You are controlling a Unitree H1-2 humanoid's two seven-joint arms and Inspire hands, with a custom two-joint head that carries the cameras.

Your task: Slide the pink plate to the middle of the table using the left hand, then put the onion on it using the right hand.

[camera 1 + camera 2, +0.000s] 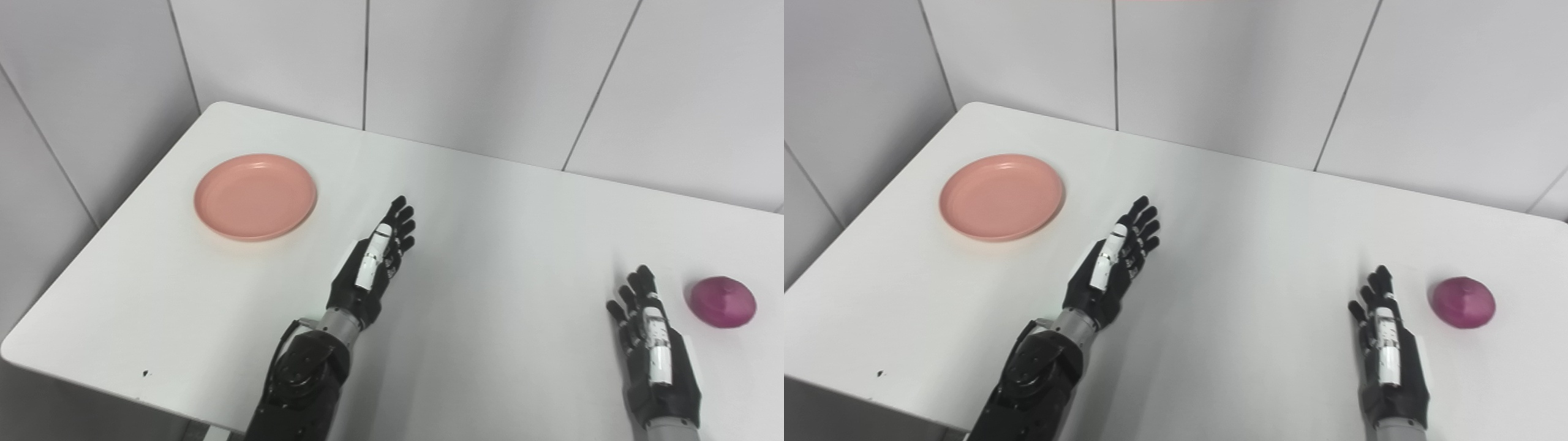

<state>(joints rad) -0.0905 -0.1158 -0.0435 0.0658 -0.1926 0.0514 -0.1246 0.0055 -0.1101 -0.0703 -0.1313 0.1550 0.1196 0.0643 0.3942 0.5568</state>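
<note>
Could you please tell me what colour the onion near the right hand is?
The round onion is purple-magenta, seen best in the left eye view.

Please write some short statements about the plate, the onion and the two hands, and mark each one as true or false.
1. The pink plate is empty. True.
2. The onion lies on the plate. False: it lies on the table, at the right side, far from the plate.
3. The left hand holds the plate. False: it is open and apart from the plate, to its right.
4. The right hand is open, with the onion just to its right. True.
</note>
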